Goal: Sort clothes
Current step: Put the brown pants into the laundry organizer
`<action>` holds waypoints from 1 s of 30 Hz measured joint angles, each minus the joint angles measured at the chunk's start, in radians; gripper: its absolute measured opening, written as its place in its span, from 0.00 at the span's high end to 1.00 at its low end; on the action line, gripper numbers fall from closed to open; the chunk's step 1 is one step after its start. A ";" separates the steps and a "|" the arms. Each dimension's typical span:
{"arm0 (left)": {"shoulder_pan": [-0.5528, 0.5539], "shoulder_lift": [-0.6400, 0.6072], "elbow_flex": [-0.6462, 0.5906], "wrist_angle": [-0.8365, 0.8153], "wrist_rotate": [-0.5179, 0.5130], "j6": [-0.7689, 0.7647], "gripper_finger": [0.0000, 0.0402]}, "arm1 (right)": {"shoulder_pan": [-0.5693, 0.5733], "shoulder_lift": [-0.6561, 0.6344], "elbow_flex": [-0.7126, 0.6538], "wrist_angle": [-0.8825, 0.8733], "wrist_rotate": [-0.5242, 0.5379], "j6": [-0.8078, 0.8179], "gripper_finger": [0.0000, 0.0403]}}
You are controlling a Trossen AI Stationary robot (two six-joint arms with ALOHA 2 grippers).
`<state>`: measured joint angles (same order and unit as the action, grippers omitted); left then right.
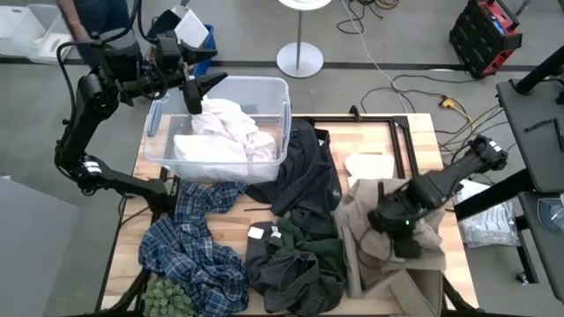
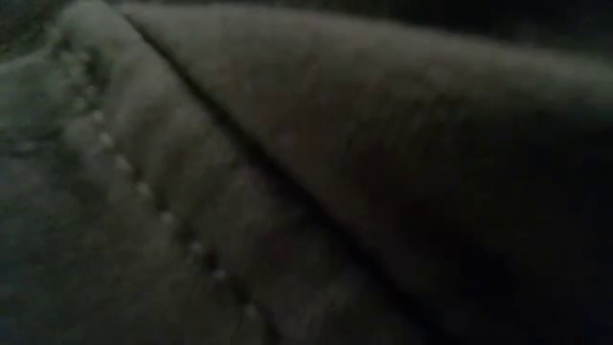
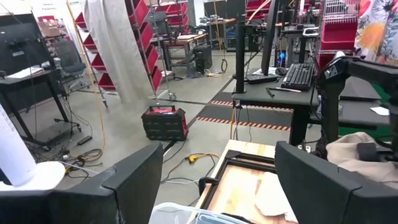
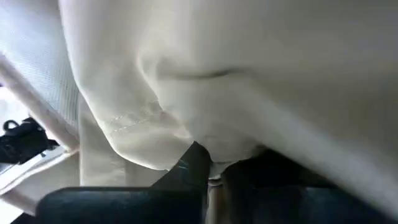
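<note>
My left gripper [image 1: 198,88] is open and empty, hovering over the clear plastic bin [image 1: 286,106] that holds the white garments [image 1: 220,132]; its fingers stand wide apart in the left wrist view [image 3: 217,199]. My right gripper [image 1: 388,218] is down on the beige garment [image 1: 379,255] at the table's right and shut on it. A blue-and-white plaid garment [image 1: 194,246], a black one [image 1: 308,176], a dark green one [image 1: 317,246] and a dark grey one [image 1: 286,277] lie spread on the table. Dark cloth [image 2: 287,172] fills the low view. My right gripper pinches a bunched fold of the beige garment [image 4: 211,140] where its two fingers [image 4: 193,168] meet. It comes slanting down from the table's right side. How many layers it has cannot be told. The rest of the garment lies slack in and over the beige bin around the gripper.
A small green plant [image 1: 163,299] stands at the near left corner. A flat white piece [image 1: 370,165] lies on the wood by a black frame [image 1: 401,141]. A red toolbox [image 1: 485,35], cables and a lamp base [image 1: 300,60] are on the floor beyond the table.
</note>
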<state>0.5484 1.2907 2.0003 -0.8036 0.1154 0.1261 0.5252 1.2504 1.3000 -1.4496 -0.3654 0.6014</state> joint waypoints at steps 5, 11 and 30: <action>0.000 0.000 0.000 -0.005 0.003 0.022 0.29 | 0.041 0.048 0.006 0.066 -0.022 0.135 0.73; 0.000 0.000 0.000 -0.006 0.008 0.023 0.29 | 0.043 0.035 0.130 0.053 -0.065 0.239 0.48; 0.000 0.000 0.000 0.044 0.034 0.020 0.29 | -0.211 -0.013 0.259 -0.119 0.930 0.444 0.95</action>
<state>0.5488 1.2907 2.0003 -0.7597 0.1490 0.1459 0.3142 1.2378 1.5593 -1.5690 0.5644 1.0449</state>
